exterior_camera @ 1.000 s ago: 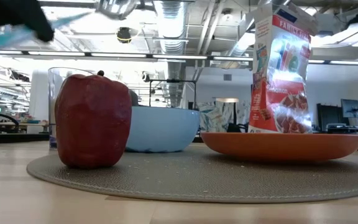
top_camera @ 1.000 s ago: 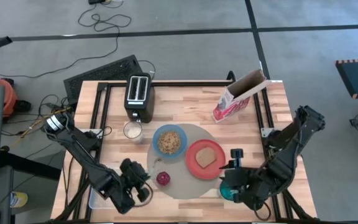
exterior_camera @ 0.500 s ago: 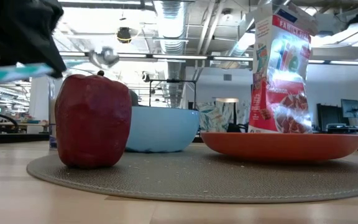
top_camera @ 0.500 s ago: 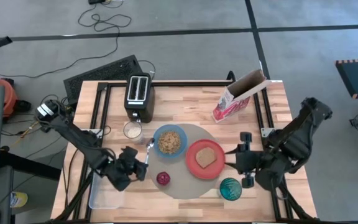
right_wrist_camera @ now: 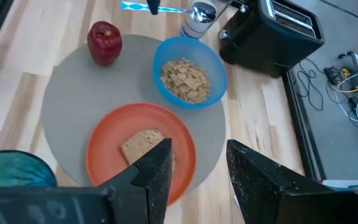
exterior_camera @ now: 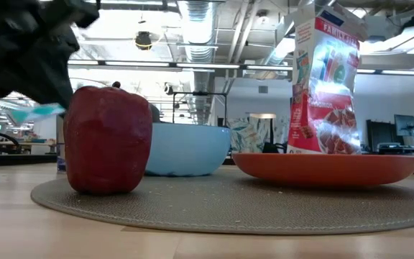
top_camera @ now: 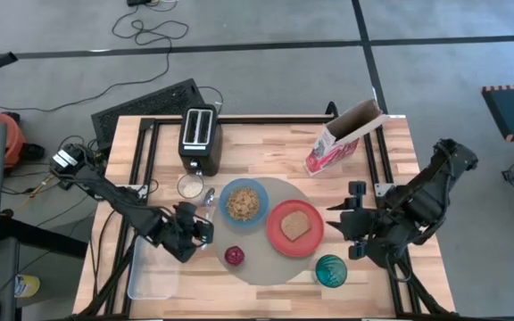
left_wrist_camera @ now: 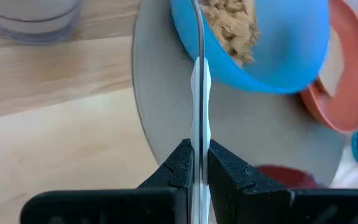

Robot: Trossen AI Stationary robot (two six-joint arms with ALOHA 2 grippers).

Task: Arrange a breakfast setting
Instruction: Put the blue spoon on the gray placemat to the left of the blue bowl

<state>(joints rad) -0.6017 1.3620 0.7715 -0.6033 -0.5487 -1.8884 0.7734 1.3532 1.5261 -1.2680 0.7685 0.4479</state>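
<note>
Spoon [left_wrist_camera: 199, 87] pending: left gripper [top_camera: 192, 230] pinching it beside bowl [top_camera: 244, 202]. Plate [top_camera: 279, 242], toast [top_camera: 294, 225], apple [top_camera: 235, 257] sitting on mat [top_camera: 266, 269], glass [top_camera: 331, 270] alongside; right gripper [top_camera: 353, 223] spread, empty.

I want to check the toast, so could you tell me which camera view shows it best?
The right wrist view: the toast slice lies on the red-orange plate. The high view shows it smaller; the low view hides it behind the rim; the left wrist misses it.

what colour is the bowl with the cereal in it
Light blue bowl; clearest in the right wrist view.
</note>
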